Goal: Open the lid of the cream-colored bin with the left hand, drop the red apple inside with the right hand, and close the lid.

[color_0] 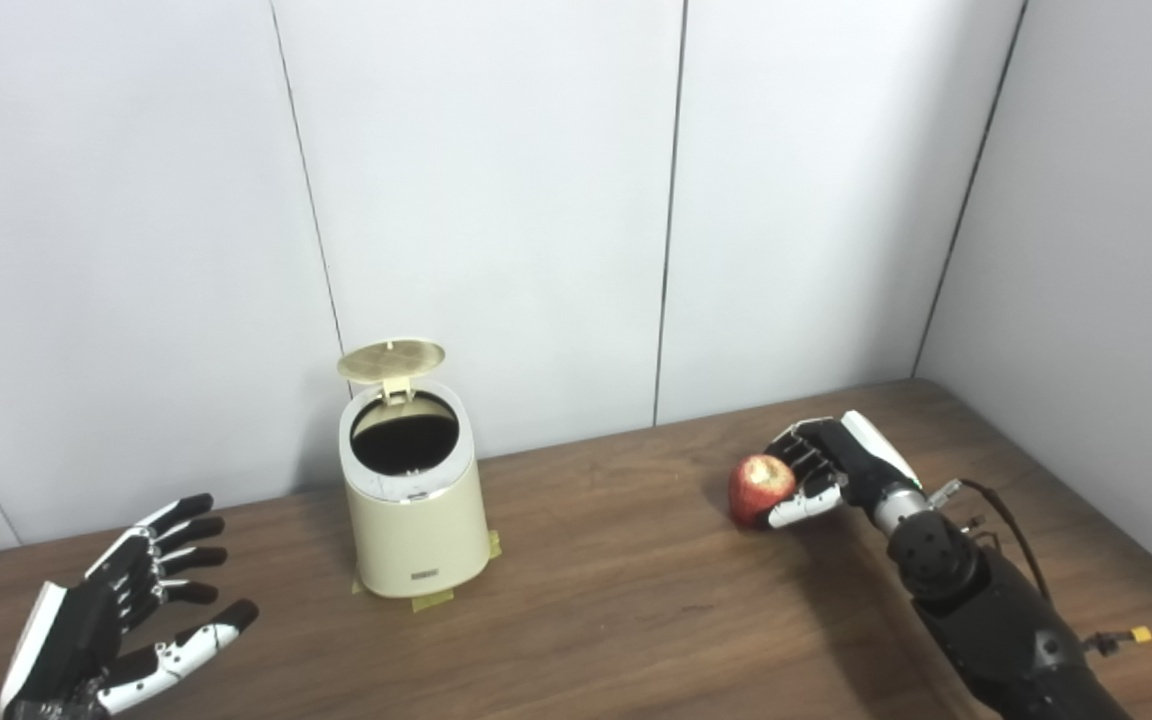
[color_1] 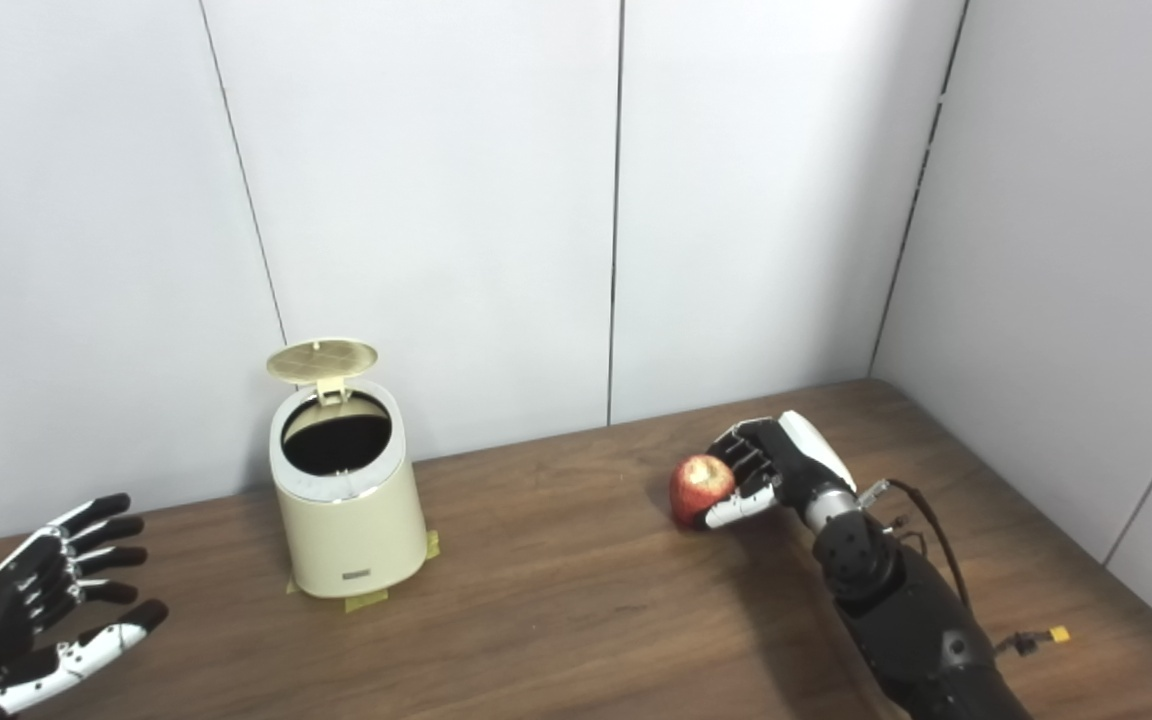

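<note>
Bin open, apple in the right hand's grip.

Cream-colored bin (color_0: 416, 520) stands on the table (color_0: 616, 620) at about 10 o'clock, lid (color_0: 392, 360) tipped up at the back, dark inside showing. Right hand (color_0: 831, 468), at 3 o'clock, is wrapped around the red apple (color_0: 761, 487), low by the tabletop. Left hand (color_0: 126, 610), at 8 o'clock, spread wide, holding nothing, well apart from the bin.
</note>
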Robot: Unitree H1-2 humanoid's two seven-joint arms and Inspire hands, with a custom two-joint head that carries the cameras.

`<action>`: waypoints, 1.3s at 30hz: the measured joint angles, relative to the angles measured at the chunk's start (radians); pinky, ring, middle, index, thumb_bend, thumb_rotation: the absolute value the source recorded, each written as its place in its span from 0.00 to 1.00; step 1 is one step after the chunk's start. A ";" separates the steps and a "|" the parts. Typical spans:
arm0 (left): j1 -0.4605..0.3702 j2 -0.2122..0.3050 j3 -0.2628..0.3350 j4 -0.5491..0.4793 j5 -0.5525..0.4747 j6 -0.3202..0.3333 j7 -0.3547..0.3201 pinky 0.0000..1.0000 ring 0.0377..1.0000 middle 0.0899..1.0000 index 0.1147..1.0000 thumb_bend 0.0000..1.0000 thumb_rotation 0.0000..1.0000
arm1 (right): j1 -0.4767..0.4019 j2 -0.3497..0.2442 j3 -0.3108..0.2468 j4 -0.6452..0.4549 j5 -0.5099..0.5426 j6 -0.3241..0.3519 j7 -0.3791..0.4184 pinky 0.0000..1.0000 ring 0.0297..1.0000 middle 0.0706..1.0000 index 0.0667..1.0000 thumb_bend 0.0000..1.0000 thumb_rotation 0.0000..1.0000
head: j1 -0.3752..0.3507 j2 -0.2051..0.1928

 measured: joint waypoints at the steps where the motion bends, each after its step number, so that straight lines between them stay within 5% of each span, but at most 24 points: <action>1: 0.000 0.000 0.000 0.000 0.000 0.000 0.000 0.62 0.74 0.79 0.84 0.64 0.06 | 0.002 0.005 -0.002 0.000 0.000 -0.002 -0.010 0.50 0.51 0.45 0.45 0.53 0.00 | 0.000 0.000; 12: 0.000 0.000 0.000 0.002 0.000 0.000 -0.003 0.61 0.73 0.78 0.83 0.65 0.07 | 0.031 0.063 -0.027 -0.006 -0.004 -0.059 -0.134 0.48 0.47 0.40 0.48 0.52 0.00 | 0.015 0.003; 19: 0.001 0.002 -0.005 0.014 0.001 -0.017 -0.006 0.64 0.74 0.80 0.84 0.63 0.02 | 0.054 0.117 -0.068 -0.154 0.035 -0.046 -0.116 0.47 0.45 0.39 0.48 0.52 0.00 | 0.067 -0.005; 23: 0.001 0.001 -0.007 0.021 0.002 -0.035 -0.006 0.66 0.76 0.81 0.84 0.64 0.02 | 0.046 0.139 -0.073 -0.230 0.044 -0.036 -0.096 0.37 0.38 0.38 0.50 0.52 0.00 | 0.100 -0.012; 34: 0.010 -0.010 -0.020 0.060 0.026 -0.081 0.001 0.64 0.73 0.79 0.83 0.71 0.17 | -0.010 0.203 -0.071 -0.362 0.082 0.002 -0.025 0.37 0.38 0.39 0.49 0.52 0.00 | 0.201 -0.037; 39: 0.011 -0.026 -0.031 0.080 0.048 -0.083 0.007 0.65 0.72 0.78 0.82 0.74 0.21 | -0.058 0.210 -0.026 -0.380 0.037 0.000 -0.014 0.34 0.36 0.38 0.49 0.52 0.01 | 0.264 -0.054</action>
